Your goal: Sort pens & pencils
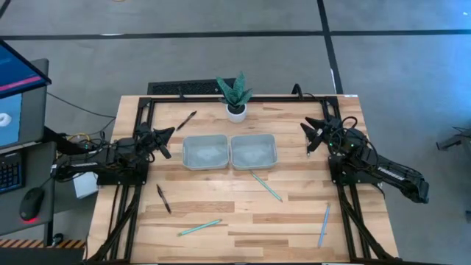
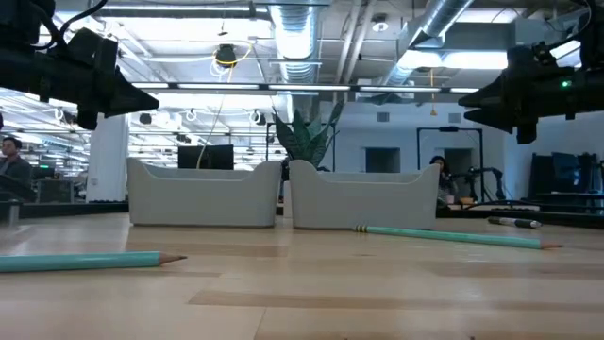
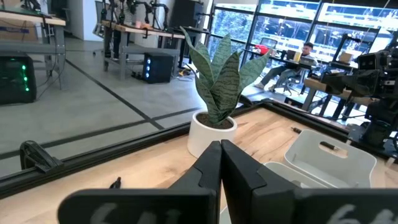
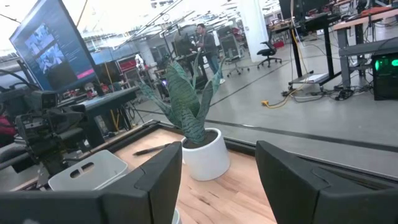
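Note:
Two pale grey trays [image 1: 204,152] [image 1: 254,151] stand side by side at the table's middle. Teal pencils lie flat on the wood: one [image 1: 266,185] just near of the right tray, one [image 1: 199,228] near the front edge, one [image 1: 324,224] at the front right. A dark pen [image 1: 185,121] lies far-left of the trays, another [image 1: 163,199] at the near left. My left gripper [image 1: 168,134] hovers shut, left of the trays, holding nothing. My right gripper [image 1: 309,129] hovers open on their right, with nothing between its fingers.
A potted plant in a white pot [image 1: 235,96] stands at the far edge behind the trays. A black frame rail [image 1: 221,98] runs along the table's far side. A desk with a monitor [image 1: 15,88] stands beyond the left edge. Bare wood lies between the pencils.

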Available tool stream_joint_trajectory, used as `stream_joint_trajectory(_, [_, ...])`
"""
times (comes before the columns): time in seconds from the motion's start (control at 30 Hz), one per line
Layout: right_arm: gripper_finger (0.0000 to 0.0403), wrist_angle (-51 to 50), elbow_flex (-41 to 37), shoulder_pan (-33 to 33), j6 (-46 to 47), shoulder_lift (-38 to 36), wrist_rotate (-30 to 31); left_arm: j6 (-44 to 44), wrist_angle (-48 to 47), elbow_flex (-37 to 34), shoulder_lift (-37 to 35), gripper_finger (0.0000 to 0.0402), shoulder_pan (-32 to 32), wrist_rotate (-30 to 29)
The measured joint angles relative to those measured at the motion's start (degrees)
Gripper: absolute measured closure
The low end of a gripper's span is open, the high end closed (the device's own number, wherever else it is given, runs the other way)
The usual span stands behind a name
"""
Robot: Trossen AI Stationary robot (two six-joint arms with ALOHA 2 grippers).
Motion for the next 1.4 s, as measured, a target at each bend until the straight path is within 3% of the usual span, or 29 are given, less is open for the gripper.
stream_joint_trajectory(0.93, [0.0177,0.2,0.0,0.0,0.0,0.0,0.7,0.0,0.0,0.0,0.0,0.0401,0.0,0.0])
stream_joint_trajectory(1.23, [0.0177,2.6,2.3,0.0,0.0,0.0,11.0,-0.1,0.0,0.0,0.0,0.0401,0.0,-1.8])
stream_joint_trajectory(1.4, [0.0177,4.2,7.4,0.0,-0.5,0.0,12.2,-0.2,1.1,-0.1,0.0,0.0401,0.0,-1.9])
